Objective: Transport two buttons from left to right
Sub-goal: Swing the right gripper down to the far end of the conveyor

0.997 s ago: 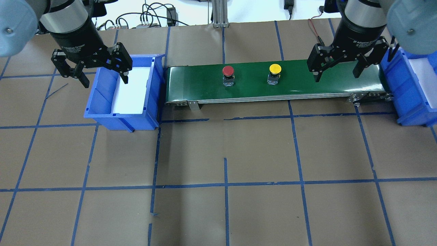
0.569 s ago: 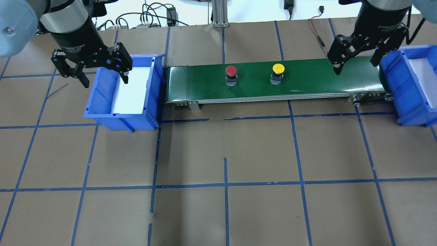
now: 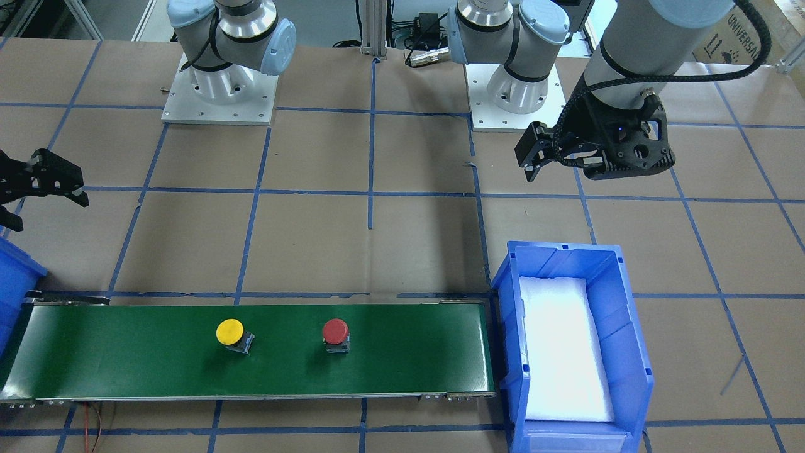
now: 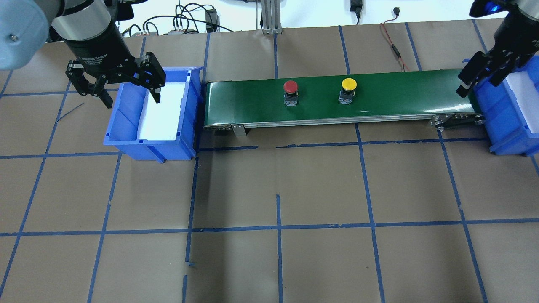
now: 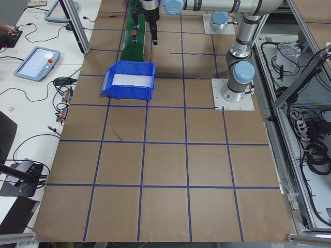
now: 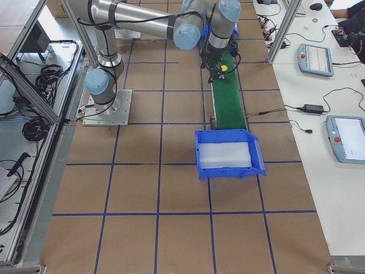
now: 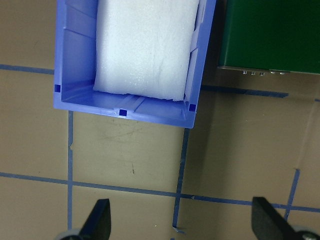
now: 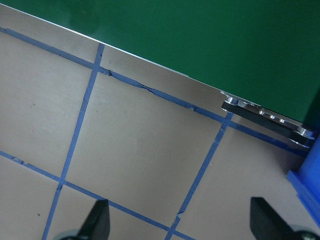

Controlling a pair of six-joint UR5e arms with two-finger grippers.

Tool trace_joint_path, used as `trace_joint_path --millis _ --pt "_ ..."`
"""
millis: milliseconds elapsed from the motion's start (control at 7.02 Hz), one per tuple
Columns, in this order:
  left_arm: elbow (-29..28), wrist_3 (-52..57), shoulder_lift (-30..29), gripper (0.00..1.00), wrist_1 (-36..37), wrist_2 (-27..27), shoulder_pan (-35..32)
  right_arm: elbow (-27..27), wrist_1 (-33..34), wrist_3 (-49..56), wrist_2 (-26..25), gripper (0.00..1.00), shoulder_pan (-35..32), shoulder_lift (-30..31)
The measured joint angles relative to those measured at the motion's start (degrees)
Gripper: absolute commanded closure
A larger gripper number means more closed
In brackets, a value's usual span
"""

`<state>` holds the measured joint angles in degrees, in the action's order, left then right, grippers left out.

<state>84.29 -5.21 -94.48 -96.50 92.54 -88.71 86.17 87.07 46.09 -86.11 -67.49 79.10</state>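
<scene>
Hovering spread, the left hand (image 4: pixel 132 99) and right hand (image 4: pixel 480 82) flank the red button (image 4: pixel 290 87) and yellow button (image 4: pixel 348 84) on the belt (image 4: pixel 400 97) between them.

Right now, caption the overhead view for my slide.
Red button and yellow button stand on the green conveyor between left bin and right bin; left gripper and right gripper open.

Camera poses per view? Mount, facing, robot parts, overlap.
Overhead: behind robot, down on belt; left gripper, right gripper.
Exterior left: table end; left arm near.
Exterior right: opposite end; right arm near.
Front-facing: across table, facing bases; both arms.
Left wrist: down on blue bin; fingertips.
Right wrist: down on belt end; fingertips.
Shared: overhead, front show red button, yellow button.
</scene>
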Motion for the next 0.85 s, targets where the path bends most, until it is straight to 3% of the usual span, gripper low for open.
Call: trace_joint_path --millis 285,854 --pt "0.0 -0.05 0.0 0.0 0.0 -0.03 -0.05 3.64 6.69 5.69 2.59 0.0 1.86 0.13" --pt "0.08 0.05 0.0 0.0 0.0 0.11 -0.05 10.11 25.84 13.84 1.53 0.0 1.21 0.05"
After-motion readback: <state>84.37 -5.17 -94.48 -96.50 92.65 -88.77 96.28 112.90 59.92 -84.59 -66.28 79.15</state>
